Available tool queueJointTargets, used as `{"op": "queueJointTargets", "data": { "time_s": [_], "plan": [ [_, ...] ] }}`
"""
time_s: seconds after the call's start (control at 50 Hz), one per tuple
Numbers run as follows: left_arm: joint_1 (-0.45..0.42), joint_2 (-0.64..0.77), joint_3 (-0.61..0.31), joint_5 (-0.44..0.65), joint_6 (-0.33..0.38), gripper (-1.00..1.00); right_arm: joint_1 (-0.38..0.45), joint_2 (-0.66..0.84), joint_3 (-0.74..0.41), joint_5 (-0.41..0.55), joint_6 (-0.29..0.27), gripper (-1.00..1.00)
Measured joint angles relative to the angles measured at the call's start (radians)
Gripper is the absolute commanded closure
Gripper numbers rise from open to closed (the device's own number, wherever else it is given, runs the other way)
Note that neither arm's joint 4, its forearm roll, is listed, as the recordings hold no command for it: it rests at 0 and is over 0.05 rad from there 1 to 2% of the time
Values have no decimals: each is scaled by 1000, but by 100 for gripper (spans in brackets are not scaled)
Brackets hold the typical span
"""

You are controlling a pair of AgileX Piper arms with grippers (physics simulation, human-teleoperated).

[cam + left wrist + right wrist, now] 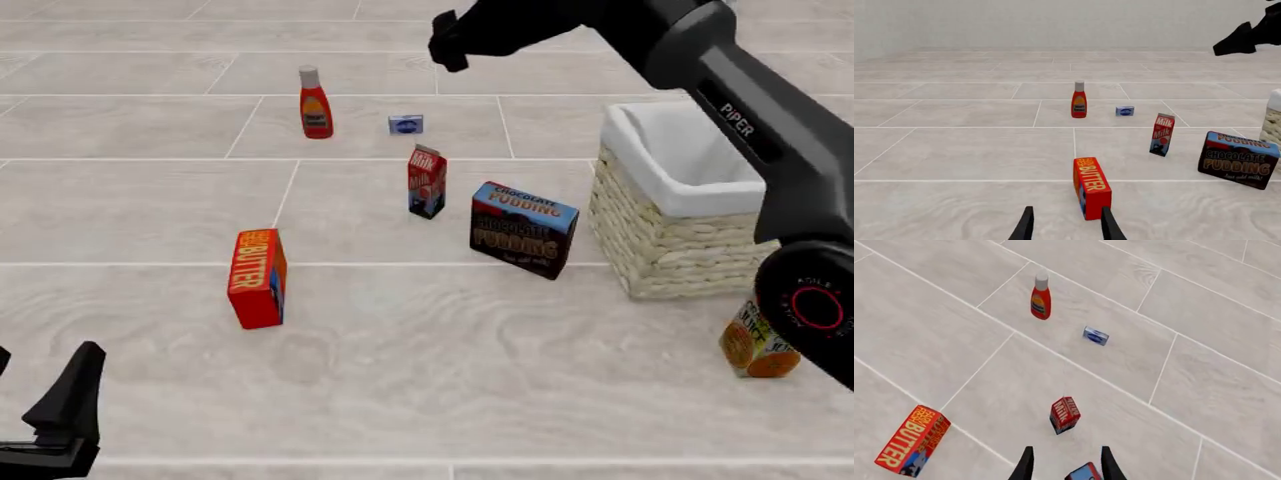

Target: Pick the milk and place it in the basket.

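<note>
Looking along my right end effector (1063, 465), I see its fingers spread with nothing between them; it hangs high over the surface (400, 350), above the milk (1064, 415). In the front view that same end effector (447, 40) shows as a dark shape far out, beyond the carton. My left end effector (1066, 225) is also spread and empty, low near the close edge of the surface, with the butter box (1091, 188) standing just ahead of its fingertips, not touched.

The milk (426, 181) stands upright in the middle of the surface, its red and white top above a dark blue base, free of both arms. The chocolate pudding box (523, 229) stands near it on the right, slightly closer to me. Right of that sits the basket (667, 240), pale wicker with a white lining, well apart from the milk. An orange juice carton (755, 345) stands just in front of the basket, partly hidden by my right arm. Farther back, a red sauce bottle (315, 103) stands upright with a small blue box (406, 124) beside it.
</note>
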Motion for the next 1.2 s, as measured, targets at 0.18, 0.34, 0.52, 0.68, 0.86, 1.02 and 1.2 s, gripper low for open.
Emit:
{"op": "queueJointTargets", "data": {
  "time_s": [0.18,0.34,0.52,0.68,0.86,1.02,1.2],
  "plan": [
    [0,0,0,0,0,-100,-6,220,-335,150,3,-100],
    [0,0,0,0,0,-100,-7,344,-478,200,6,-100],
    [0,0,0,0,0,-100,-4,435,-548,204,18,-100],
    [0,0,0,0,0,-100,-8,493,-575,195,23,-100],
    [0,0,0,0,0,-100,-21,537,-587,179,15,-100],
    [0,0,0,0,0,-100,-27,559,-591,155,9,-100],
    [0,0,0,0,0,-100,-26,582,-593,126,12,-100]
  ]
}}
